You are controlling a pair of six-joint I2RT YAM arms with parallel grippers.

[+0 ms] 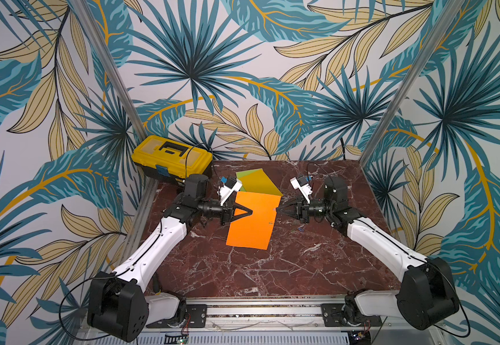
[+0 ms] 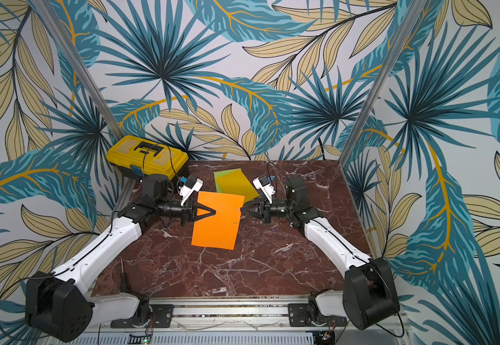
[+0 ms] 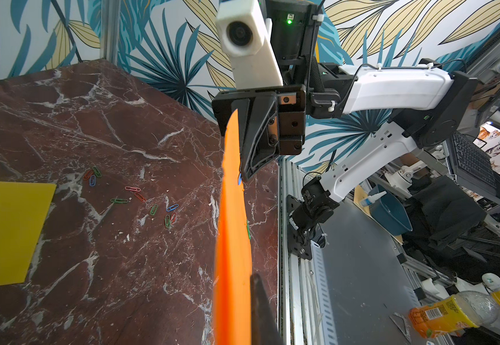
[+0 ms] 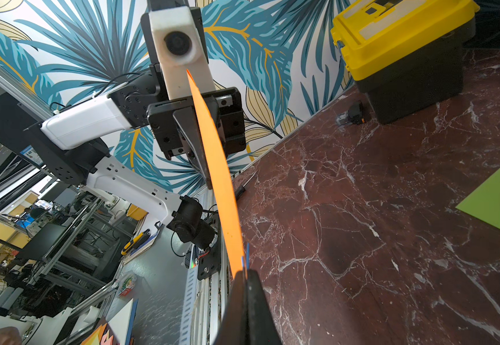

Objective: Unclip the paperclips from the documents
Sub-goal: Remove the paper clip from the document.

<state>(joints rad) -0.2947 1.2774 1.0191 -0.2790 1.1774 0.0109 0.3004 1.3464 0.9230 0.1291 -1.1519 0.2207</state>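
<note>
The orange document [image 1: 253, 222] [image 2: 217, 222] hangs upright between both arms and shows edge-on in the wrist views [image 3: 233, 239] [image 4: 217, 173]. My left gripper [image 1: 251, 212] [image 3: 244, 283] is shut on its left edge. My right gripper [image 1: 277, 210] [image 4: 244, 273] is shut on a blue paperclip [image 4: 246, 254] [image 3: 239, 179] at its right edge. A second, green paperclip [image 3: 248, 230] [image 2: 236, 222] sits lower on that edge. The golden yellow document [image 1: 260, 182] and the lime green document [image 4: 499, 200] lie flat behind.
Several loose coloured paperclips [image 3: 141, 197] [image 1: 301, 229] lie on the marble right of the sheet. A yellow toolbox [image 1: 172, 156] stands at the back left, with a small black part [image 4: 350, 115] beside it. A screwdriver [image 2: 123, 276] lies near the front left.
</note>
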